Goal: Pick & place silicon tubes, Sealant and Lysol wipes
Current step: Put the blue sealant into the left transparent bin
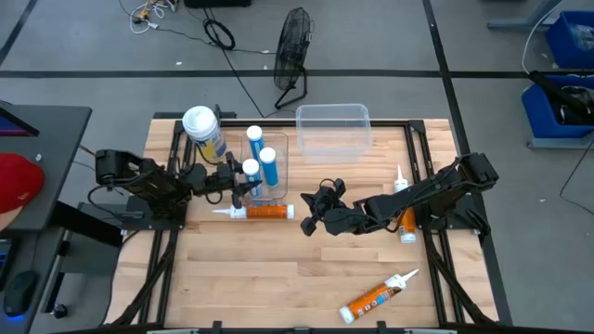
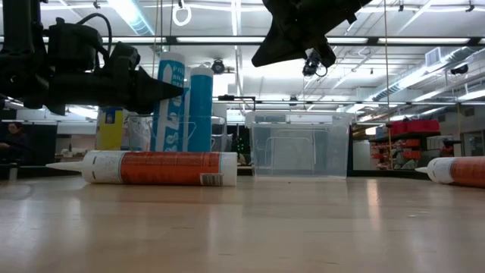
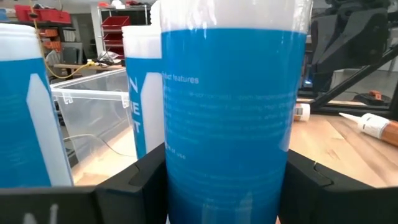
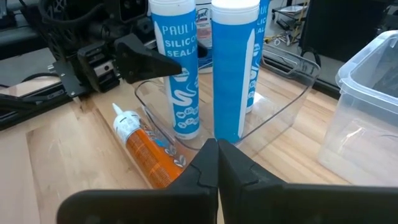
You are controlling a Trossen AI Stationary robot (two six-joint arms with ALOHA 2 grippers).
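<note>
High view: left gripper (image 1: 243,179) clamps a blue tube (image 1: 251,171) in the clear tray (image 1: 278,148); Lysol wipes (image 1: 203,130) at 10 o'clock. Left wrist view: keep it upright (lift straight). Right wrist view: right gripper (image 4: 217,149) pinched closed, empty.

Grey floor (image 1: 390,37) with a black fan (image 1: 291,51), strip-lit ceiling (image 2: 227,38)

I am 2 matte black arms, built from blocky, angular segments joined by rounded housings. My left pincer (image 1: 243,182) and right pincer (image 1: 310,216) each end in 2 flat, wedge-shaped black fingers (image 4: 186,180). Thin black cables loop along my left arm.
</note>
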